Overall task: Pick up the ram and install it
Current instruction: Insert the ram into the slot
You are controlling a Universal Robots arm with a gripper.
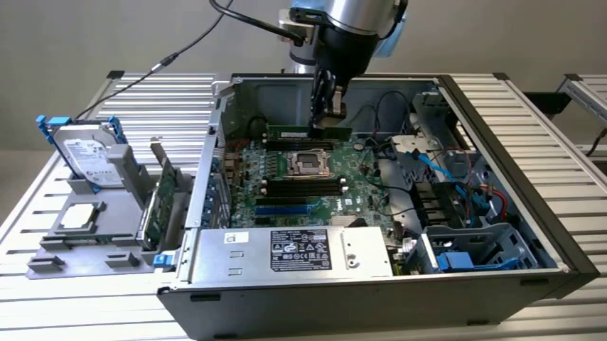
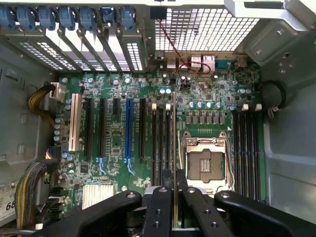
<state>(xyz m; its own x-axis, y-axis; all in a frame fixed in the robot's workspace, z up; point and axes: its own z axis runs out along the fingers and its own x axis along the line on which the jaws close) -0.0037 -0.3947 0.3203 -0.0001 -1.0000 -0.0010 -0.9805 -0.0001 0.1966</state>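
Note:
The ram (image 1: 289, 131) is a thin green stick, held level and edge-down between my fingers inside the open computer case (image 1: 531, 206). My gripper (image 1: 328, 126) is shut on its middle. It hangs over the black memory slots (image 1: 284, 144) on the near side of the CPU socket (image 1: 308, 163). In the wrist view the ram (image 2: 174, 128) is seen edge-on as a thin line. It runs along the slots (image 2: 162, 143) beside the socket (image 2: 206, 165), with my gripper (image 2: 174, 190) clamped around it. I cannot tell whether the stick touches a slot.
A second bank of black slots (image 1: 301, 188) lies on the far side of the socket. The power supply (image 1: 294, 249) fills the case front. A drive cage (image 1: 474, 249) and blue cables (image 1: 431, 167) sit at the exterior view's right. Outside the case stand a hard drive (image 1: 90, 153) and an expansion card (image 1: 166, 192).

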